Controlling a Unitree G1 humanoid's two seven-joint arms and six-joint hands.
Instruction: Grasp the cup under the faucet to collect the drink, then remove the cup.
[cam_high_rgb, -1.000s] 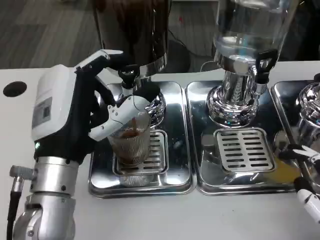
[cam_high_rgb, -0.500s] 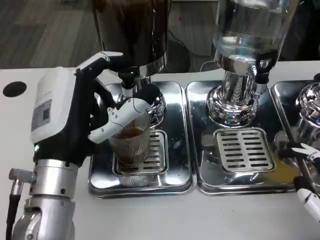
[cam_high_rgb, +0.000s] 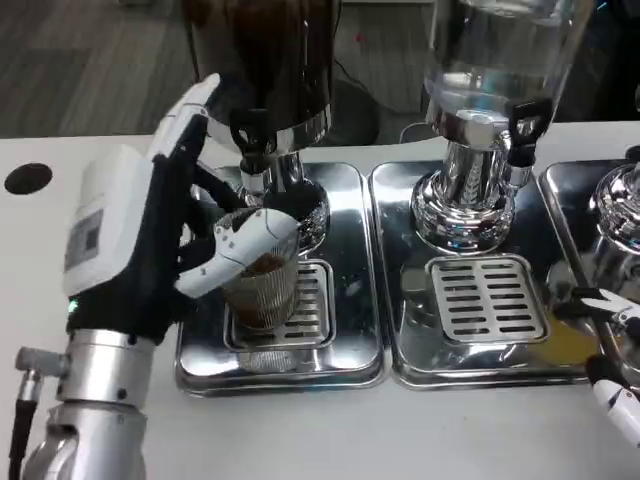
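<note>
White worktop (cam_high_rgb: 300, 430), 3 steel drip trays (cam_high_rgb: 360, 290) under drink dispensers, left hand (cam_high_rgb: 150, 240) opening by ribbed glass cup (cam_high_rgb: 262, 285) of brown drink on left grate under faucet (cam_high_rgb: 252, 150), right hand (cam_high_rgb: 615, 350) at right edge, grip unclear

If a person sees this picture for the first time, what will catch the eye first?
Most likely the big white and black left hand at left centre, opening by a ribbed glass cup with some brown drink in it. The cup stands on the left steel drip tray, under the dark dispenser's faucet. Right of it, a clear dispenser stands over a second grille.
</note>
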